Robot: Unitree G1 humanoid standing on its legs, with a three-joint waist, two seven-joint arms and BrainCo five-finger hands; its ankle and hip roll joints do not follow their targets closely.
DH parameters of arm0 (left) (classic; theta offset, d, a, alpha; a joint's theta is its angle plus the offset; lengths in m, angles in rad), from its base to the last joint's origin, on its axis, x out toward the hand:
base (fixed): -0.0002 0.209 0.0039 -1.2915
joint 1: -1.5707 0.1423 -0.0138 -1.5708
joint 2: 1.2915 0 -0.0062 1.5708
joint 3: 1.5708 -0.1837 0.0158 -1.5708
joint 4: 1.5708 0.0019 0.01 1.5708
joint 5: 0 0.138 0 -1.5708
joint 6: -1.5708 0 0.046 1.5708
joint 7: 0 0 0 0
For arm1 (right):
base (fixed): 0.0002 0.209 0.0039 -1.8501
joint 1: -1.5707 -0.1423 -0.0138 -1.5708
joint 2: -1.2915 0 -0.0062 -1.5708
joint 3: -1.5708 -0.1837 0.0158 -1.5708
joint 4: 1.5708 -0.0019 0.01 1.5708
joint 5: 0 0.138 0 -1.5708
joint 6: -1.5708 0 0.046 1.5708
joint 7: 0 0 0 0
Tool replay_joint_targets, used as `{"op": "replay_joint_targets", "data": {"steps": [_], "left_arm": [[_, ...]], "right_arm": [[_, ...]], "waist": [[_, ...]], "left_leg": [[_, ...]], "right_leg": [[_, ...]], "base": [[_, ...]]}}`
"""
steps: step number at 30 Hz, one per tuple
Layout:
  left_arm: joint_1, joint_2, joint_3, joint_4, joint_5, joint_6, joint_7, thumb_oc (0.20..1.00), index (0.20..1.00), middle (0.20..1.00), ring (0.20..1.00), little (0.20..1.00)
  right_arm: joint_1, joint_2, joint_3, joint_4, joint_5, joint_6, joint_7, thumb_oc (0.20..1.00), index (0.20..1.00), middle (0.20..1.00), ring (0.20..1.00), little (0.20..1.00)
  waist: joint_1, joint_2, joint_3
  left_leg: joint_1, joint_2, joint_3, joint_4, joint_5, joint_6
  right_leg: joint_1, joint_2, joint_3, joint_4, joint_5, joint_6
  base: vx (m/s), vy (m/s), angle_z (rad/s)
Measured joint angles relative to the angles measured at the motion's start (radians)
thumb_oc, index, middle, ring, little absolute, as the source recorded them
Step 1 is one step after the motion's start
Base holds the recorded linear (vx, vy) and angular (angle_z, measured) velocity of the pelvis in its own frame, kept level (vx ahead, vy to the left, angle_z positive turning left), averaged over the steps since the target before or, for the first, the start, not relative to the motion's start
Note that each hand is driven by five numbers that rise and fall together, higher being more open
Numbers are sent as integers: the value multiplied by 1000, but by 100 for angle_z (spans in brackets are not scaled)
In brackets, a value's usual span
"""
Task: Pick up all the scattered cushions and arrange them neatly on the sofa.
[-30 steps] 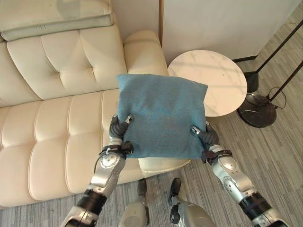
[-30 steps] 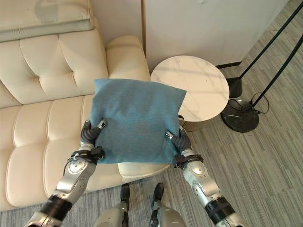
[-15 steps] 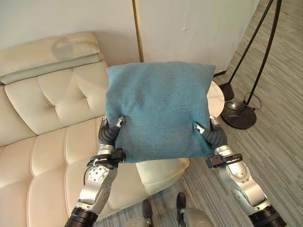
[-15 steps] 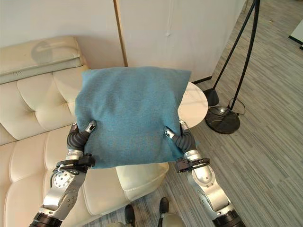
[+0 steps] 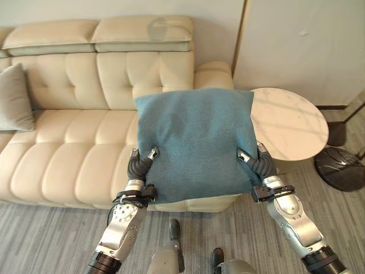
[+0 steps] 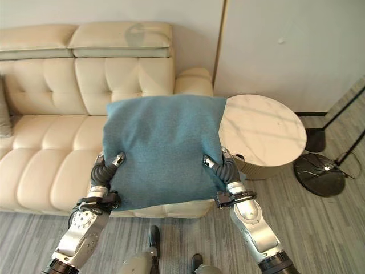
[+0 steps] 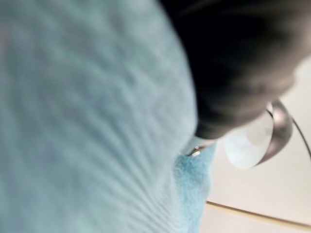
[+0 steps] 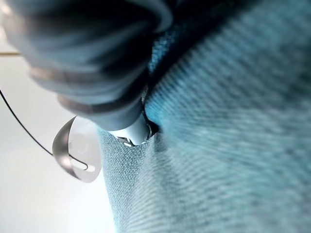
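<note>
A square blue cushion (image 5: 197, 142) hangs in the air in front of the cream sofa's (image 5: 74, 154) right end, above the seat's front edge. My left hand (image 5: 138, 165) grips its lower left edge and my right hand (image 5: 259, 164) its lower right edge. Each thumb presses on the near face while the fingers lie hidden behind the cloth. The blue fabric (image 7: 87, 121) lies close against the left hand in the left wrist view, and the same cushion (image 8: 233, 145) against the right hand (image 8: 92, 63) in the right wrist view. A grey cushion (image 5: 16, 97) leans against the sofa's back at the far left.
A round white marble side table (image 5: 291, 123) stands right of the sofa's armrest (image 5: 214, 74). A floor lamp's dark base (image 5: 342, 168) sits on the grey striped floor further right. A wall runs behind the sofa and the table.
The camera has swung, so more of the sofa and the grey cushion now show. The blue cushion stays held in both hands, a little higher than half a second ago.
</note>
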Motion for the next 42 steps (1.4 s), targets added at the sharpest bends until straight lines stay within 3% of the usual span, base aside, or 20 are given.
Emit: {"op": "replay_joint_targets", "data": {"steps": [2,5,6,14,18,20,21,22,23,24,27,28,29,31,34,37,38,40,41,42], "left_arm": [[-10,-2,0,0,0,0,-18,200,200,200,200,200],[-46,-5,-10,0,-2,0,-27,200,200,200,200,200],[-53,-6,-10,0,-4,0,-28,200,200,200,200,200],[-54,38,4,4,-7,3,-28,200,200,200,200,200],[-56,49,5,5,-7,3,-28,200,200,200,200,200],[-55,30,3,15,-6,4,-29,200,200,200,200,200],[-55,28,2,28,-6,5,-30,200,200,200,200,200],[-54,36,0,33,-6,5,-32,200,200,200,200,200],[-54,41,0,32,-6,5,-33,200,200,200,200,200],[-52,57,5,31,-6,4,-44,200,200,200,200,200],[-37,62,5,33,-6,4,-44,200,200,200,200,200],[-27,62,6,33,-6,4,-44,200,200,200,200,200],[-17,60,7,33,-6,4,-44,200,200,200,200,200],[6,39,15,33,-6,4,-49,200,200,200,200,200],[25,12,2,29,-3,5,-70,200,200,200,200,200],[27,9,4,27,-4,7,-80,200,200,200,200,200],[22,6,4,27,-4,8,-84,200,200,200,200,200],[-1,1,4,24,-4,8,-93,200,200,200,200,200],[-6,7,6,18,-4,8,-94,200,200,200,200,200],[-7,5,4,18,-4,11,-94,200,200,200,200,200]], "right_arm": [[8,-8,-4,-3,0,0,0,200,200,200,200,200],[5,-4,-41,-8,0,-6,1,200,200,200,200,200],[5,8,-43,-8,0,-11,1,200,200,200,200,200],[4,60,-33,-6,0,-13,3,200,200,200,200,200],[-1,66,-33,-7,-1,-13,5,200,200,200,200,200],[5,59,-32,-6,0,-12,5,200,200,200,200,200],[10,57,-30,-7,-1,-12,5,200,200,200,200,200],[23,64,-28,-8,-1,-13,5,200,200,200,200,200],[25,65,-27,-8,0,-13,5,200,200,200,200,200],[27,65,-23,-10,0,-13,10,200,200,200,200,200],[26,62,-4,-13,9,-13,14,200,200,200,200,200],[29,61,-3,-13,10,-13,17,200,200,200,200,200],[29,61,-3,-13,11,-13,23,200,200,200,200,200],[35,53,-6,-14,12,-14,36,200,200,200,200,200],[95,16,-20,-35,27,-16,40,200,200,200,200,200],[90,-7,-36,-46,47,-15,52,200,200,200,200,200],[89,-6,-38,-48,49,-15,53,200,200,200,200,200],[87,-7,-51,-52,49,-17,53,200,200,200,200,200],[69,-8,-57,-52,49,-17,53,200,200,200,200,200],[69,-6,-62,-52,49,-17,53,200,200,200,200,200]], "waist": [[-41,-3,1],[-56,16,-9],[-56,9,-10],[-4,-8,-16],[-7,-12,-19],[-26,-10,-17],[-37,-12,-14],[-50,-21,-19],[-54,-25,-21],[-54,-50,-22],[-44,-35,-7],[-53,-36,-4],[-51,-34,-3],[-53,-17,1],[-66,11,-8],[-50,15,-11],[-55,14,-11],[-65,-10,-10],[-55,-36,-6],[-61,-42,-3]], "left_leg": [[59,5,22,41,-37,-12],[141,7,9,-45,-3,-1],[143,-2,-5,-66,2,9],[115,-75,-37,-91,-13,47],[66,-107,-35,-53,-42,98],[67,-119,-50,-41,-58,123],[85,-129,-69,-43,-49,147],[89,-129,-75,-55,-45,144],[89,-129,-74,-56,-39,137],[97,-140,-66,-61,-50,148],[102,-136,-81,-54,-78,169],[137,-148,-88,-56,-97,162],[156,-152,-97,-51,-127,149],[178,-148,-116,-13,-184,124],[226,-120,-176,37,-205,72],[115,-63,-129,346,-211,-24],[91,-44,-108,388,-218,-52],[49,-26,-50,353,-229,-40],[30,-26,-41,216,-229,-38],[16,-24,-52,158,-226,-36]], "right_leg": [[25,-22,-58,-9,2,3],[20,-14,-103,-14,10,29],[13,-22,-104,-15,17,43],[11,-73,-100,-49,62,113],[-63,-120,-76,55,49,137],[-126,-147,-47,204,44,139],[-206,-157,4,342,13,149],[-232,-133,57,361,-27,158],[-234,-124,64,354,-30,156],[-267,-98,58,295,-32,143],[-323,-36,-41,186,-17,131],[-328,-37,-127,93,29,111],[-327,-37,-169,73,52,109],[-317,-34,-203,78,67,99],[-216,8,-177,12,136,21],[-117,60,-179,-64,140,-75],[-84,70,-175,-85,133,-74],[-42,73,-135,-140,127,-69],[-18,73,-88,-159,131,-72],[1,74,-58,-160,125,-63]], "base": [[0,103,91],[44,102,60],[70,152,35],[96,195,21],[115,243,0],[105,119,16],[112,59,34],[142,60,35],[225,79,29],[240,63,-4],[357,49,1],[554,14,36],[584,-14,24],[292,-59,30],[261,-91,73],[204,-9,18],[149,49,-11],[157,92,-23],[199,147,-64],[176,166,-90]]}}
